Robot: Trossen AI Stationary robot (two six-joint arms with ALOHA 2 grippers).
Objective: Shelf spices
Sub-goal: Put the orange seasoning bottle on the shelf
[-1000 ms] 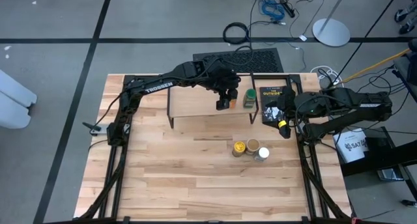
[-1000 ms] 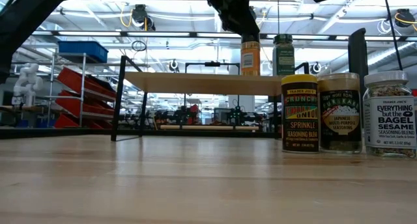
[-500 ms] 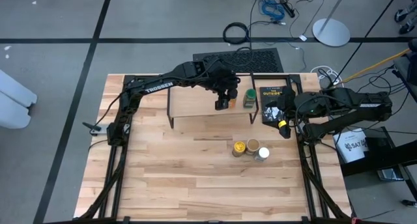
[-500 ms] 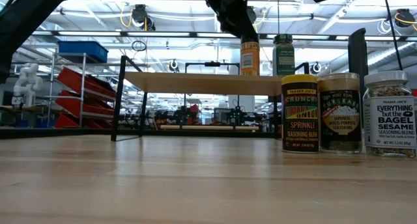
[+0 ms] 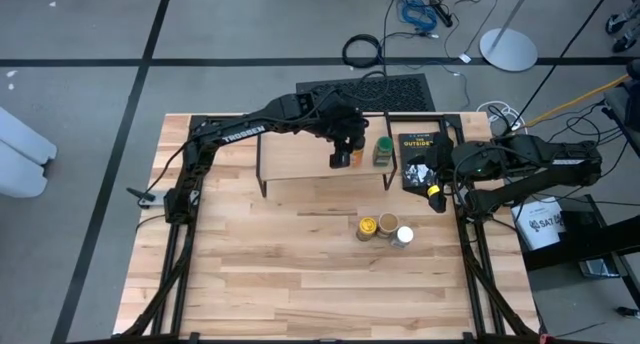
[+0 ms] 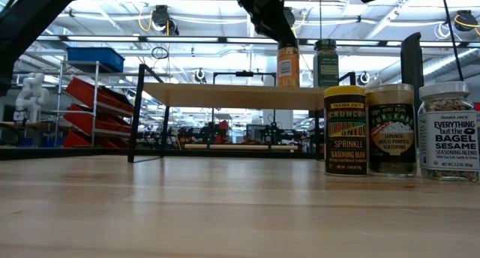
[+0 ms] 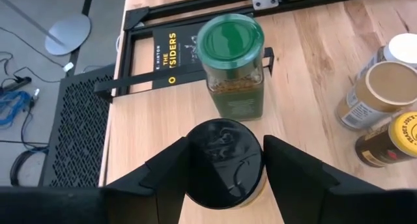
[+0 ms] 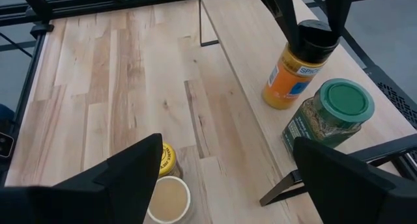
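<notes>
The light-wood shelf (image 5: 300,159) stands at the table's far side. A green-lidded jar (image 5: 383,149) stands upright on its right end. Beside it stands a dark-lidded jar of orange spice (image 6: 288,67), base on the board (image 6: 232,95). My left gripper (image 7: 225,165) is shut on that jar's lid from above. The yellow-lidded (image 5: 367,227), tan-lidded (image 5: 388,224) and white-lidded (image 5: 402,236) jars stand together on the tabletop, nearer than the shelf. My right gripper (image 8: 221,172) hangs open and empty at the table's right, over the book. My left gripper pinches the dark lid (image 7: 225,152) of the orange jar between its two fingers, one on each side of the lid's rim (image 8: 301,38). The fingers come from above, slanting down. The jar stands upright with its base on the shelf board.
A black book with orange lettering (image 5: 420,154) lies right of the shelf. The shelf's black legs (image 6: 137,112) stand on the tabletop. Bare board stretches left of the two jars (image 5: 290,154), and bare tabletop lies toward the near and left edges (image 5: 280,274).
</notes>
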